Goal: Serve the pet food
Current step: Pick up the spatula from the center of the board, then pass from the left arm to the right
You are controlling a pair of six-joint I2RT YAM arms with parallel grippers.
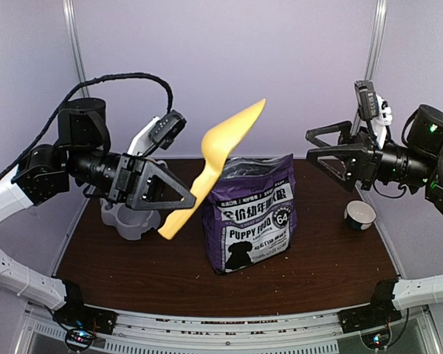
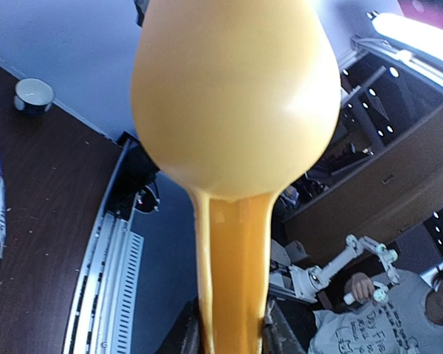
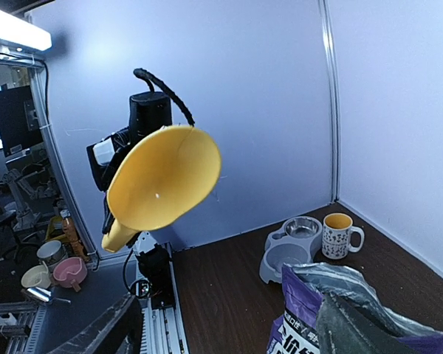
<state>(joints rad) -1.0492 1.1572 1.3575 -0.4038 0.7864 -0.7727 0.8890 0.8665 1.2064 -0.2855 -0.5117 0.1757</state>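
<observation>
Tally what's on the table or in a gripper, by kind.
1 yellow scoop, held in the left gripper
1 pet food bag
1 grey double bowl
2 mugs: dark mug right of the bag, yellow-lined mug beside the bowl
Total: 5

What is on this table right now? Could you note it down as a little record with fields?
left gripper: shut on the handle of the yellow plastic scoop
scoop: raised in the air, tilted, looks empty
right gripper: open, empty, raised to the right of the bag
purple-and-white foil pet food bag: upright mid-table, top open
grey double pet bowl: left of the bag, partly behind the left arm
kibble: none visible
</observation>
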